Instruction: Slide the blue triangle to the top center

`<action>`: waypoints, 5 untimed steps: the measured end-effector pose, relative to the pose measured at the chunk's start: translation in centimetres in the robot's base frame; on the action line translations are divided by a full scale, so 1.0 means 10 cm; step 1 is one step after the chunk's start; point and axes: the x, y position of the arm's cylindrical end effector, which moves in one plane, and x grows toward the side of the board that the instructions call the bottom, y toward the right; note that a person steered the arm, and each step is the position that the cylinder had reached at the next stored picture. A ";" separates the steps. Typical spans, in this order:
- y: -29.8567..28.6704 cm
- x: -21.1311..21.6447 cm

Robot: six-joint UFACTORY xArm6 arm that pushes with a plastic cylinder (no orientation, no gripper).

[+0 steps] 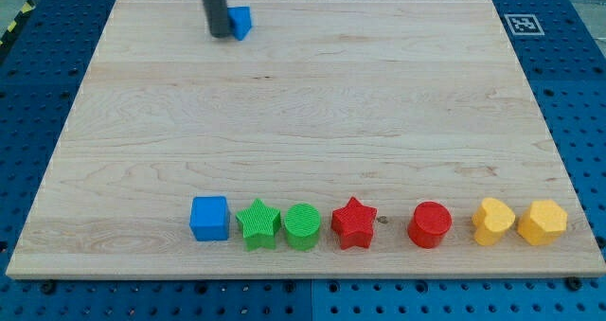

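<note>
The blue triangle (242,22) lies near the view's top edge of the wooden board (303,122), left of the board's centre line. My dark rod comes down from the view's top and my tip (220,35) rests on the board against the triangle's left side, partly covering it.
A row of blocks lies along the view's bottom: a blue cube (209,218), a green star (258,223), a green cylinder (302,226), a red star (354,222), a red cylinder (430,224), a yellow heart-like block (492,221) and a yellow hexagon (541,221). A marker tag (522,24) sits at the top right corner.
</note>
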 end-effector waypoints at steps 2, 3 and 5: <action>0.16 -0.41; 0.16 -0.47; 0.25 -0.36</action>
